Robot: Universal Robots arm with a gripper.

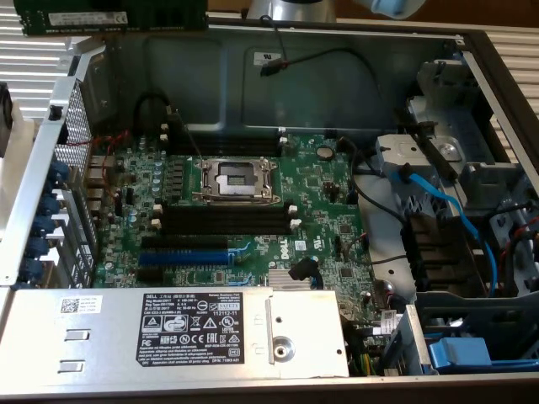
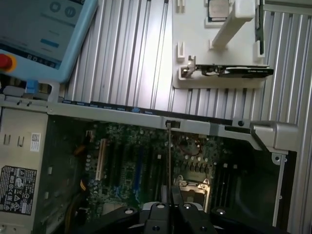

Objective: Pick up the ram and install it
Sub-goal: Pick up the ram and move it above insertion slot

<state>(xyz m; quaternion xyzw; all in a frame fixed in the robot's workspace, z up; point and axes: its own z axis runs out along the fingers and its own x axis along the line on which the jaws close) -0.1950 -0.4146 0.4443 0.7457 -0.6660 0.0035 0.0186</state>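
Ram clamped edge-on in end effector, hanging well above case rim

A ribbed aluminium table shows its bright slats at ten and two o'clock in the exterior view, around an open grey computer case. On the slats beside the case lie a light-blue control tablet with a red button and a white holder tray. Light is soft and even.
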